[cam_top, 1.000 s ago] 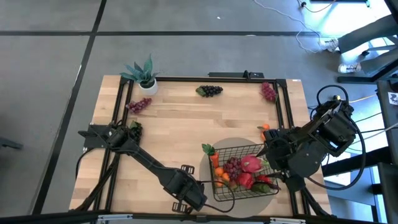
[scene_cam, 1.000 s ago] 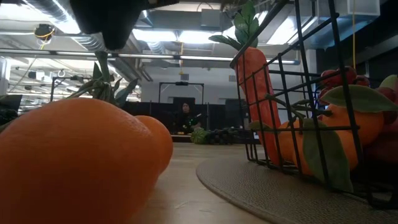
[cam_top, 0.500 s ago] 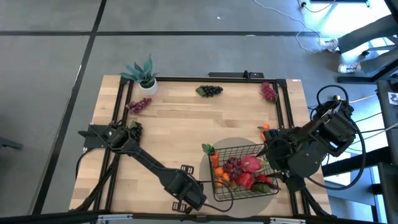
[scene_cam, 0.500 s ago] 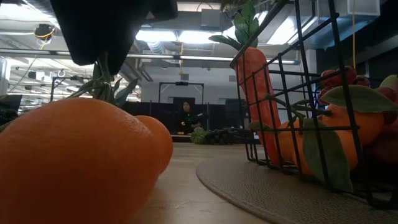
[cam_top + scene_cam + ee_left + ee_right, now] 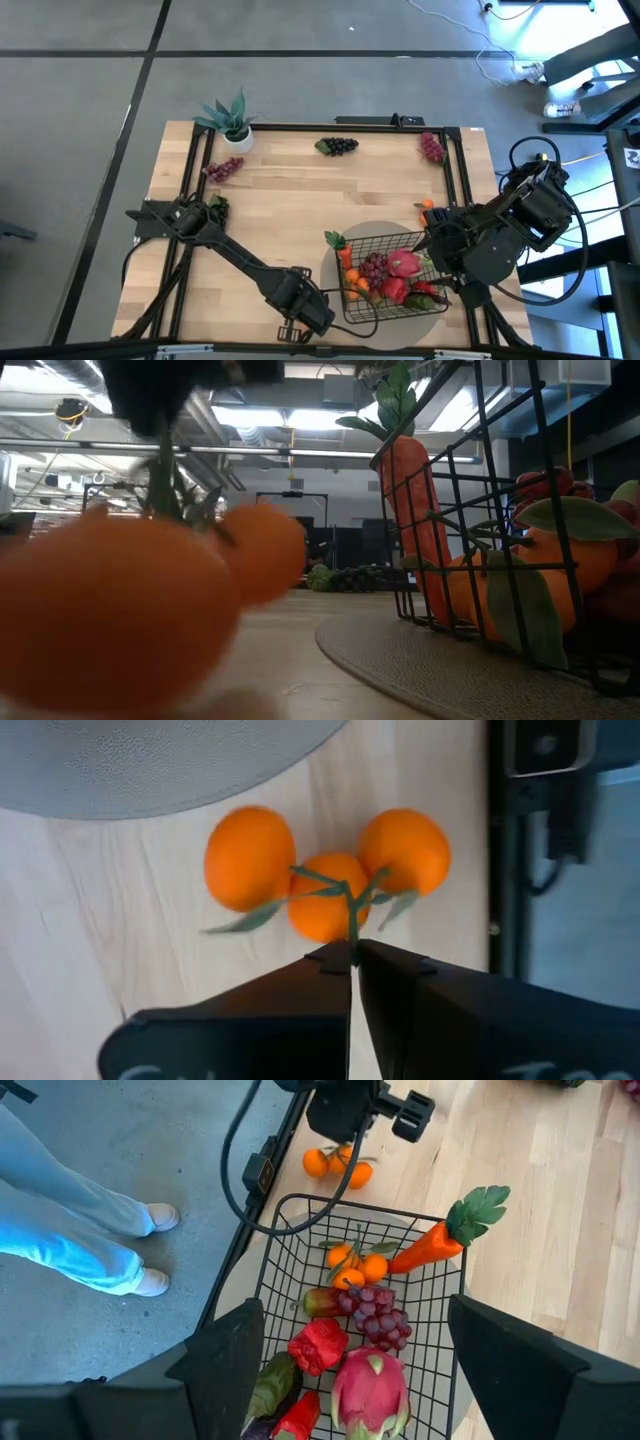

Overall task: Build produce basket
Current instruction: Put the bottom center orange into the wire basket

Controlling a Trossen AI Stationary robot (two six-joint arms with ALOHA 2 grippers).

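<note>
Orange cluster (image 5: 325,870) is pinched by its stem in the closed left gripper (image 5: 352,960); a straight lift is advised before the basket (image 5: 385,278); right gripper (image 5: 355,1370) is held wide open, empty.

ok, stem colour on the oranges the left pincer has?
Green, on the small orange cluster; left wrist view shows it best.

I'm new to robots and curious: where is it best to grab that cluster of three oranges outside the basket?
Probably by the green stem where the three oranges join, from above: the fruits are round, the stem thin. The left gripper pinches there.
</note>
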